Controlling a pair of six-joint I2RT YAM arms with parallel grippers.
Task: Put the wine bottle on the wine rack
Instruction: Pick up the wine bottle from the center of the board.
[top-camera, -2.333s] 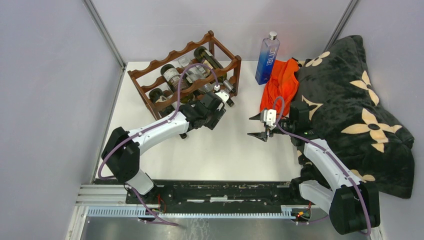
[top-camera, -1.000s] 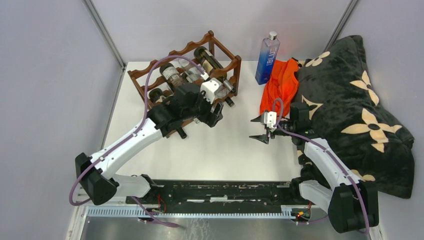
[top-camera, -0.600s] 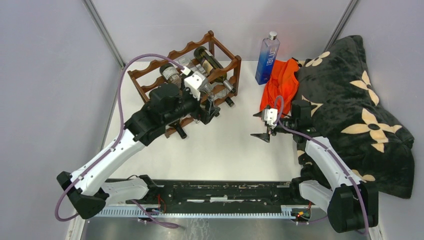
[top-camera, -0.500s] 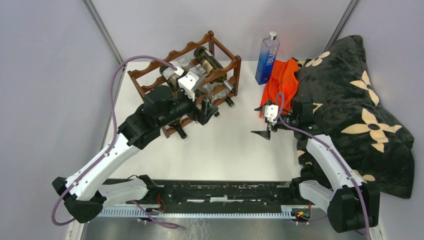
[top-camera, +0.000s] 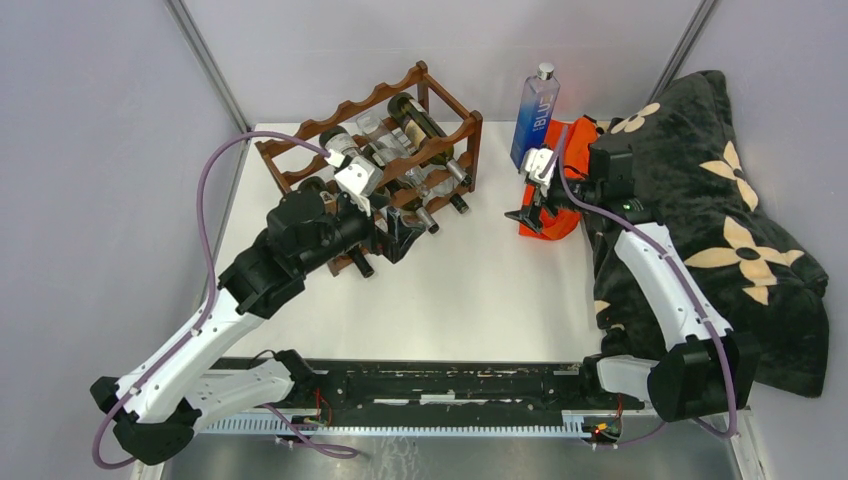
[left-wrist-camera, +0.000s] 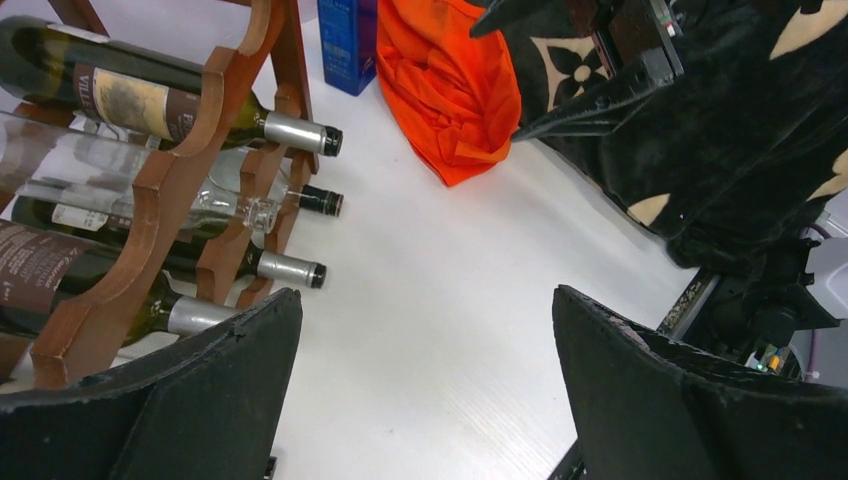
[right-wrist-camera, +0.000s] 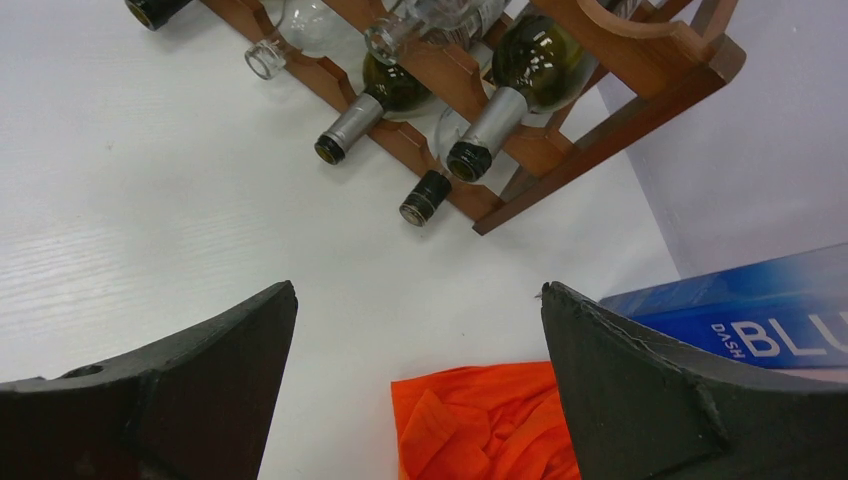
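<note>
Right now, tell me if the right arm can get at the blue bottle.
Probably yes: the open right gripper hangs right beside the blue bottle, over the orange cloth, with nothing between, though it faces the wine rack.

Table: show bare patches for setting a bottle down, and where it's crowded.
Bare: the middle of the table, between the wine rack and the orange cloth, and the strip along its near edge. Crowded: the far left holds the rack; the blue bottle, cloth and black blanket fill the right.

Left gripper by the wine rack, right gripper beside the blue bottle, both gaping wide and empty.
</note>
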